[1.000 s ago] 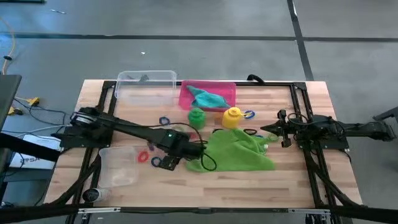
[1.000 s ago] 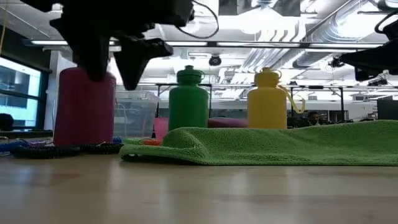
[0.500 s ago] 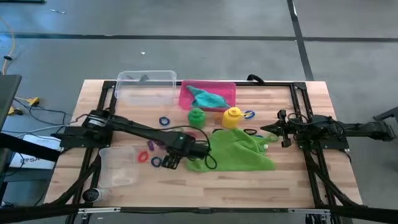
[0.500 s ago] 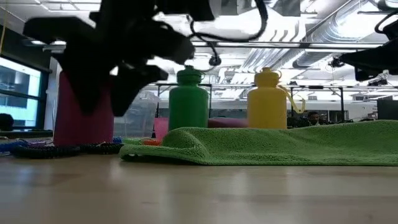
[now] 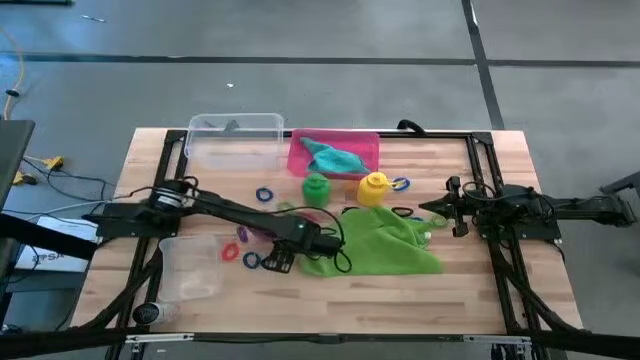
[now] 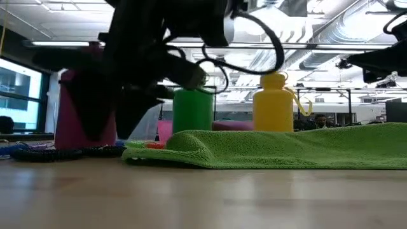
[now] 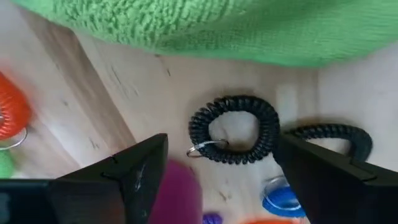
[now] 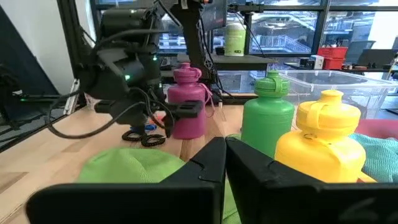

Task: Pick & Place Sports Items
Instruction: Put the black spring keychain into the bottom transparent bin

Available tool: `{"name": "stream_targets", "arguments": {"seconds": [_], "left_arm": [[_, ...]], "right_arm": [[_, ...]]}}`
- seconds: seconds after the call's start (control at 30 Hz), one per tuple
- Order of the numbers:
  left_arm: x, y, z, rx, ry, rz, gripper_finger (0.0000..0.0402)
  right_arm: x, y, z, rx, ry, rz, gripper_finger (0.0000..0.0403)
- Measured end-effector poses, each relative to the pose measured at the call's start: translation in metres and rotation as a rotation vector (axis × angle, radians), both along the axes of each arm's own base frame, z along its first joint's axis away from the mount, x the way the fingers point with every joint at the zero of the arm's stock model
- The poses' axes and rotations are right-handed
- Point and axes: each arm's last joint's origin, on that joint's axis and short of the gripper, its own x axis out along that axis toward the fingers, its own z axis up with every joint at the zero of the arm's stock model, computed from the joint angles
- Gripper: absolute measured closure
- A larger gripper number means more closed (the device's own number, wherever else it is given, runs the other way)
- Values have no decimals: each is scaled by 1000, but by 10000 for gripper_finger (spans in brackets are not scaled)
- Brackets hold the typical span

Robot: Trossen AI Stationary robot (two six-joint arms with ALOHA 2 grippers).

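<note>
— Desk (image 5: 520,150) first, from its left side: what lies there?

— Two clear plastic tubs, one (image 5: 190,270) at the near left corner and one (image 5: 235,140) at the far edge. Between them the left arm reaches toward the middle, and the left pincer (image 5: 272,262) hangs low over a cluster of coil rings.

— How does that pincer stand?

— Its fingers (image 7: 134,180) are parted, one on each side of a black coil ring (image 7: 235,129) lying flat on the wood, as the left wrist view shows. They hold nothing. The purple bottle (image 8: 188,104) stands upright just beside the pincer, near a blue ring (image 7: 281,198) and an orange ring (image 7: 9,115).

— And further toward the middle?

— The large green cloth (image 5: 385,245) lies rumpled on the desk, its left edge just by the pincer. Behind it stand the green bottle (image 5: 317,187) and the yellow bottle (image 5: 374,186), both upright and near each other. Behind those sits the pink tray (image 5: 365,148) with the teal cloth (image 5: 335,158) bunched inside. Another blue ring (image 5: 264,194) lies left of the green bottle.

— The right side?

— The right pincer (image 5: 447,207) hovers off the cloth's right edge, fingers pressed together and empty, well apart from the bottles.
</note>
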Motion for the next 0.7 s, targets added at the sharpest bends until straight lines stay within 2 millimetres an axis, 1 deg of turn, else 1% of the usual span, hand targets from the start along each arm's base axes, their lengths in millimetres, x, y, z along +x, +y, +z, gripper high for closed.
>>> {"name": "stream_targets", "arguments": {"seconds": [0.17,0.5,0.7], "left_arm": [[3,2,-9,6,22,21,159],[9,12,-12,2,-9,79,159],[11,13,-12,-4,-27,85,159]], "right_arm": [[0,0,0,0,0,0,402],[0,0,0,0,0,0,403],[0,0,0,0,0,0,403]]}}
